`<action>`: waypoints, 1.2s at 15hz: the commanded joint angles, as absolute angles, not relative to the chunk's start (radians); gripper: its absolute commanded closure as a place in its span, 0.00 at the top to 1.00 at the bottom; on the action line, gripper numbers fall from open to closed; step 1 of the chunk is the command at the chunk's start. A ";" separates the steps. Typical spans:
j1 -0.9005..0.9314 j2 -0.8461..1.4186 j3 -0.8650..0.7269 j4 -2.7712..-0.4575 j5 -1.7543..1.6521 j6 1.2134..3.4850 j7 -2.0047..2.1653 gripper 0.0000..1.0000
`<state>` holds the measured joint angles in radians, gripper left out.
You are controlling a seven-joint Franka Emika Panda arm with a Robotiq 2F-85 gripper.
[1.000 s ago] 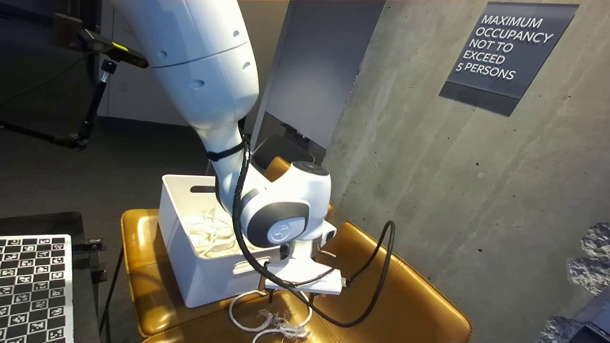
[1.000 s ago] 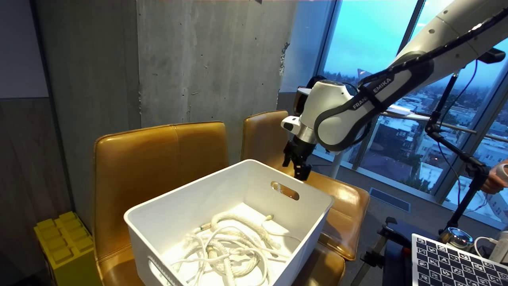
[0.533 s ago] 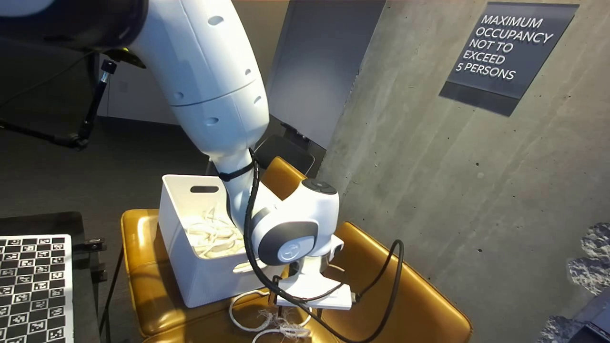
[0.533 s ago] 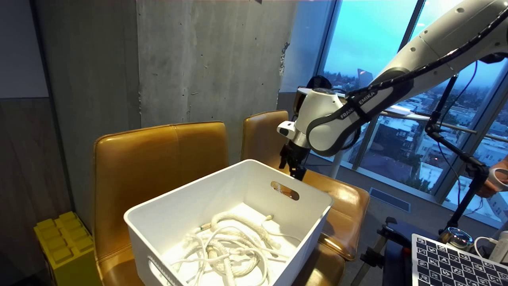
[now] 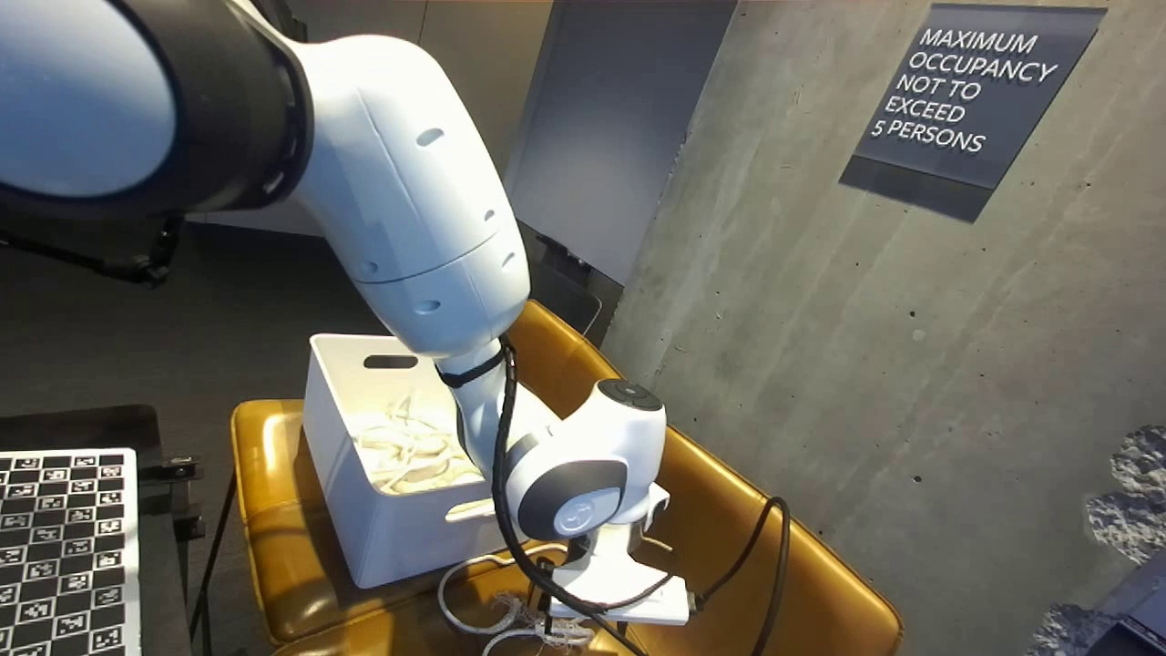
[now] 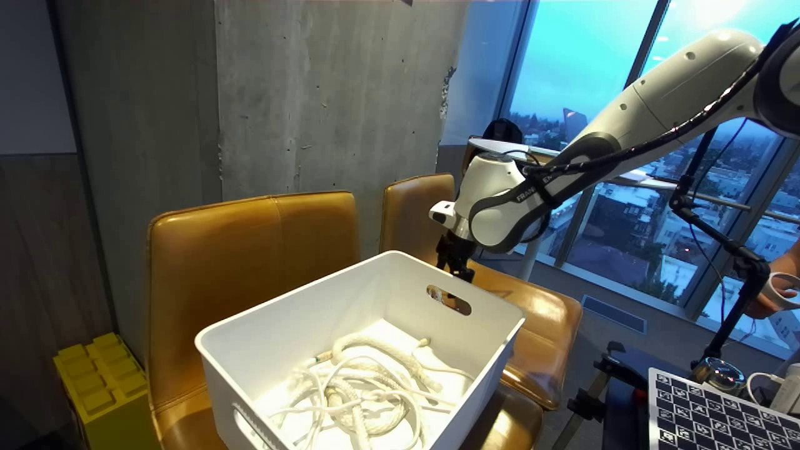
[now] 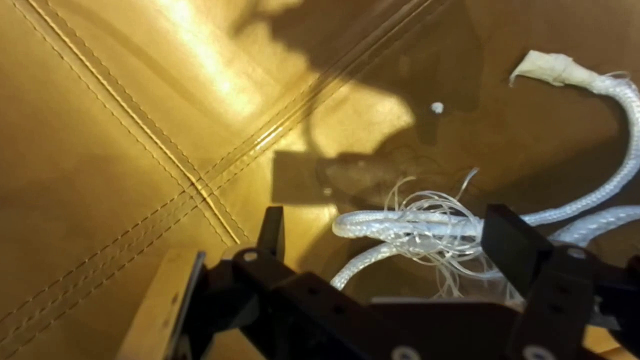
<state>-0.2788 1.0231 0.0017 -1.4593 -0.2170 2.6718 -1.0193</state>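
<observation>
Beside the white bin point(image 5: 401, 538), the tool point(image 7: 386, 222) is hovering spread wide and holding nothing over the rope point(image 7: 370, 225), whose loose fibres point(image 7: 450, 250) are perhaps threatening a snag.

The white rope point(image 7: 415, 227) runs past the wrist view's right edge.

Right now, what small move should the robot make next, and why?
I'd probably lower the hand slightly toward the frayed white rope on the brown chair, because in the wrist view its jaws stand open, the rope's frayed part shows between them, and nothing looks gripped. How high it hangs, I can't tell.
</observation>
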 commanded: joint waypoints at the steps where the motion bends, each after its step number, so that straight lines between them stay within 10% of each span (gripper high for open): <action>1: -0.264 1.107 -0.009 -1.338 -0.230 2.616 -1.029 1.00; 4: -0.255 1.162 -0.014 -1.266 -0.230 2.590 -1.025 0.98; 15: -0.243 1.256 -0.021 -1.135 -0.227 2.503 -1.023 0.10; 18: -0.243 1.265 -0.025 -1.123 -0.230 2.503 -1.024 0.00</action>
